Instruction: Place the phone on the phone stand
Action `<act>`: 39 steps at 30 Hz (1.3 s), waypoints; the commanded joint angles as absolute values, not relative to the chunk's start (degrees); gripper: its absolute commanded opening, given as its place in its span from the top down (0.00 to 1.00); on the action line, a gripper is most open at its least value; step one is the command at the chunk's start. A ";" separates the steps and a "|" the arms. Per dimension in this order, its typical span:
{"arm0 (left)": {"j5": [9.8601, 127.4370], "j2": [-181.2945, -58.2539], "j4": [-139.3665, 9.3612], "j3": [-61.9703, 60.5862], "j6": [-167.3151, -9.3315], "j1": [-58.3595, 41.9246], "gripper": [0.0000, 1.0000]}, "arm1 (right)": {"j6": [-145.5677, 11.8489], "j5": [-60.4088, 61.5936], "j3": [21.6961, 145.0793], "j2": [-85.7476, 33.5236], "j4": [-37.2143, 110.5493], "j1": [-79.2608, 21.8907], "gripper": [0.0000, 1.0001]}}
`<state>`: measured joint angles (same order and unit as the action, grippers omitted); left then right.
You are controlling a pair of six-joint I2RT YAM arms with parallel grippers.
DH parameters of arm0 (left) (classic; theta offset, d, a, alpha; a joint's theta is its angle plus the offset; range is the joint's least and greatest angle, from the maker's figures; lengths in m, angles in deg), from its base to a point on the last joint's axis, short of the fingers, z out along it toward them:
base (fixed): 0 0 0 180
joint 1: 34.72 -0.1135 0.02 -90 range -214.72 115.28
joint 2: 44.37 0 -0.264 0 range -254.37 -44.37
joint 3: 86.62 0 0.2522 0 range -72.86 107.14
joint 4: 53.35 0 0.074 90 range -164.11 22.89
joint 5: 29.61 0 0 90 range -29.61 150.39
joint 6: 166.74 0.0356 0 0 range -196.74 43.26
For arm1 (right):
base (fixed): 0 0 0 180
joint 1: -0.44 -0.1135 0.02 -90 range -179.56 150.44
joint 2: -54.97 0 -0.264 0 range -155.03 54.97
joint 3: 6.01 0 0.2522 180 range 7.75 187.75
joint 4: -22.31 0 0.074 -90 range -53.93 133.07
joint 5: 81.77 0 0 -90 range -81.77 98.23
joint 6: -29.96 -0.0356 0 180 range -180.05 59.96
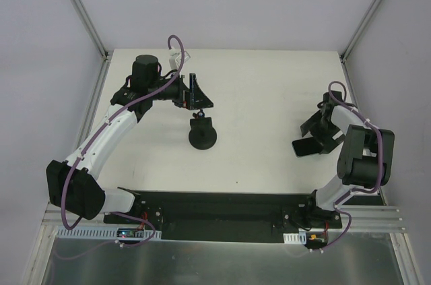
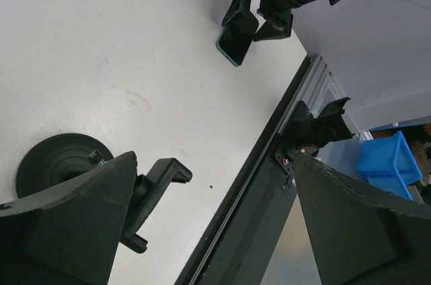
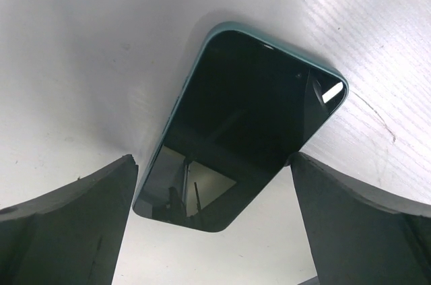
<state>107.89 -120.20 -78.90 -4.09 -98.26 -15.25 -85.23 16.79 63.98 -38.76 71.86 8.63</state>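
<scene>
Right jaws: wide apart, straddling the phone (image 3: 242, 123), which lies flat on the surface (image 1: 269, 89). Left jaws: wide apart, empty. Top view: phone stand (image 1: 202, 134) at their 6 o'clock; phone at stand's 3 o'clock.

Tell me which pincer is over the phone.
The right pincer: its open fingers flank the phone, which lies flat on the table. The left pincer, also open, is beside the phone stand instead.
</scene>
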 commanded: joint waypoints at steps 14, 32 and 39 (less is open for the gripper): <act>108.73 -119.60 -76.86 -4.31 -98.28 -15.03 0.02 | -78.69 6.59 68.48 -45.40 68.60 8.88 0.01; 108.73 -119.87 -76.95 -4.22 -98.45 -15.03 0.03 | -84.46 2.95 71.39 -47.60 68.59 5.71 0.06; 108.29 -119.95 -76.86 -4.39 -98.19 -15.03 0.02 | -97.39 12.60 72.79 -49.18 73.50 5.01 0.09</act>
